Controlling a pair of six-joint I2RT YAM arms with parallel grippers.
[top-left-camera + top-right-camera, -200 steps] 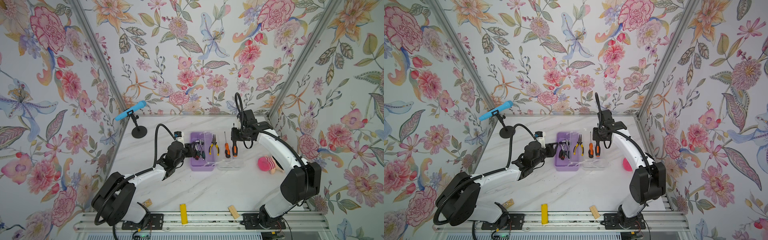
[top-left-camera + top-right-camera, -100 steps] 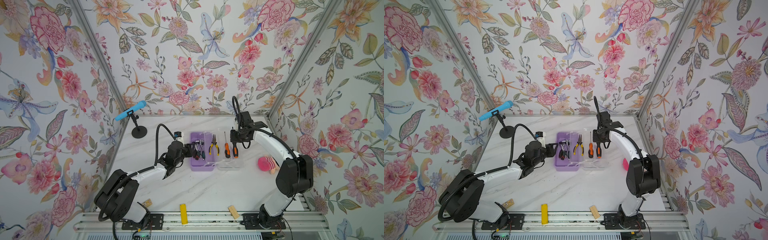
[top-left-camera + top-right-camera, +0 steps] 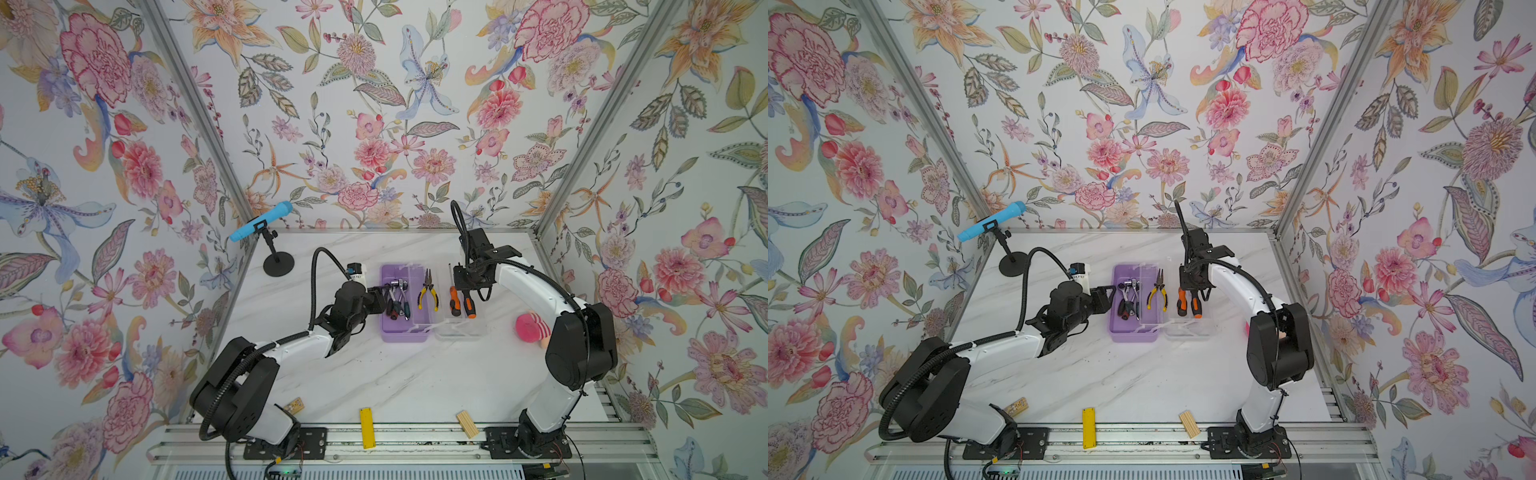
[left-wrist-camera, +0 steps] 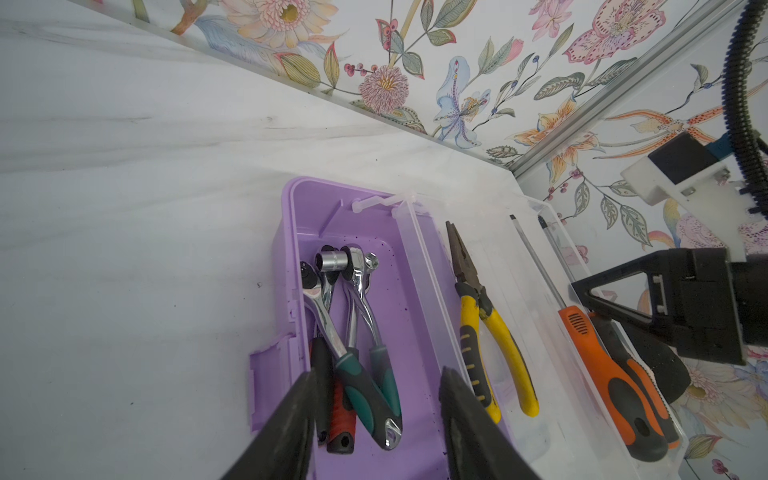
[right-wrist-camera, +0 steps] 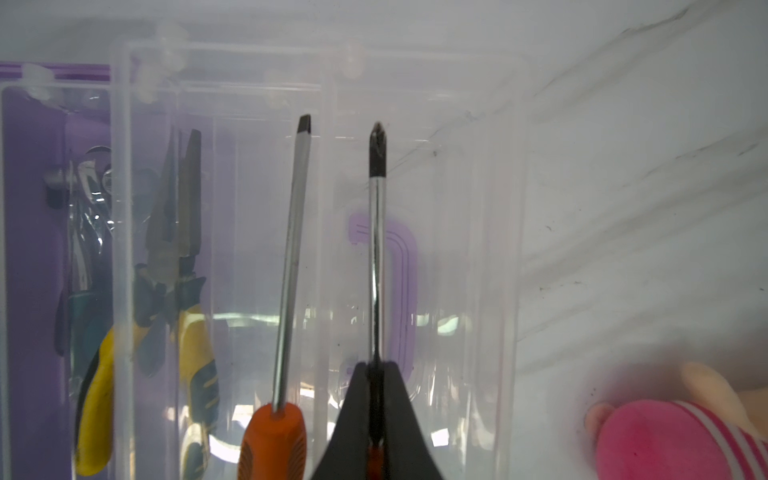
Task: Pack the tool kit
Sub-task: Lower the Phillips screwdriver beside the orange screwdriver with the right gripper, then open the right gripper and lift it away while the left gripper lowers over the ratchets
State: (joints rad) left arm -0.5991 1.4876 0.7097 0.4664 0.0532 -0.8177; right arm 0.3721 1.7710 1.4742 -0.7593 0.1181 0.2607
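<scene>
The tool kit lies open in both top views, its lilac base (image 3: 401, 332) to the left of its clear lid (image 3: 459, 330). Several ratchets (image 4: 353, 332) lie in the base. Yellow-handled pliers (image 4: 490, 316) rest on the clear part beside them. My left gripper (image 4: 376, 399) is open and is held well above the table at the base's left edge, with nothing between its fingers. My right gripper (image 5: 376, 368) is shut on the shaft of the cross-head screwdriver (image 5: 377, 249) over the lid. The flat-blade screwdriver (image 5: 291, 257) lies loose alongside.
A blue microphone (image 3: 262, 226) on a black stand is at the back left. A pink plush toy (image 3: 532, 326) lies right of the lid, by my right arm. A yellow bar (image 3: 366, 428) and a wooden block (image 3: 467, 424) sit at the front edge.
My left gripper's jaws have spread wider at the base's left edge. The right arm's elbow has shifted slightly, while its gripper stays shut on the screwdriver.
</scene>
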